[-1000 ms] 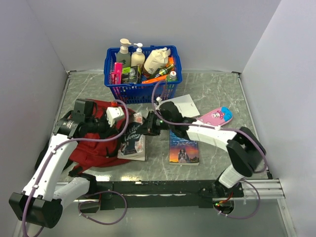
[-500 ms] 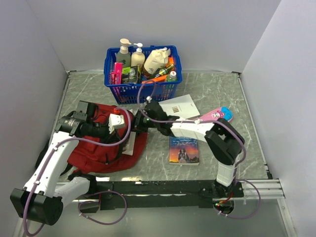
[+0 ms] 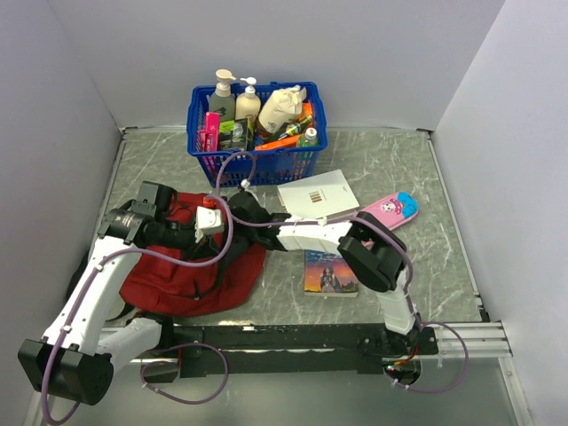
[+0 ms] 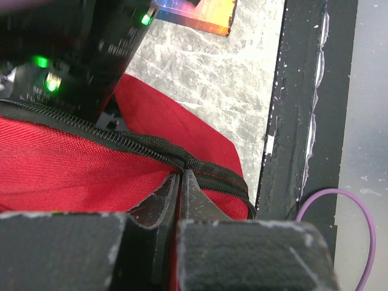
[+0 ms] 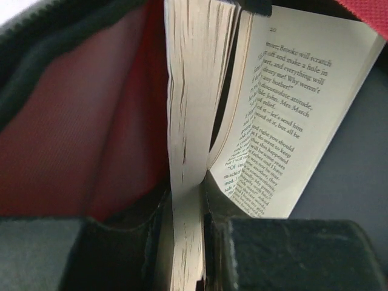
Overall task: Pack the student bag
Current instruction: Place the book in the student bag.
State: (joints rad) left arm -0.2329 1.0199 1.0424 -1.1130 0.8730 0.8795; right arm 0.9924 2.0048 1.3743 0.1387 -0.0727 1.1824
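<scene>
The dark-red student bag (image 3: 177, 271) lies at the left of the table, its opening facing right. My left gripper (image 3: 213, 226) is shut on the bag's black zipper edge (image 4: 182, 160) and holds it up; its tips (image 4: 180, 177) meet at the seam. My right gripper (image 3: 231, 213) reaches into the bag's mouth, and its fingertips are hidden in the top view. In the right wrist view it (image 5: 188, 188) is shut on a block of pages of an open book (image 5: 188, 121), with the bag's inner fabric (image 5: 91, 139) at the left.
A blue basket (image 3: 253, 160) of bottles stands at the back. A white booklet (image 3: 317, 193), a pink pencil case (image 3: 388, 209) and a colourful book (image 3: 330, 272) lie right of the bag. A black rail (image 3: 293, 337) runs along the near edge.
My right gripper has moved left, carrying the book off the table and into the bag's mouth. The book no longer shows from above. My left gripper still holds the bag's edge.
</scene>
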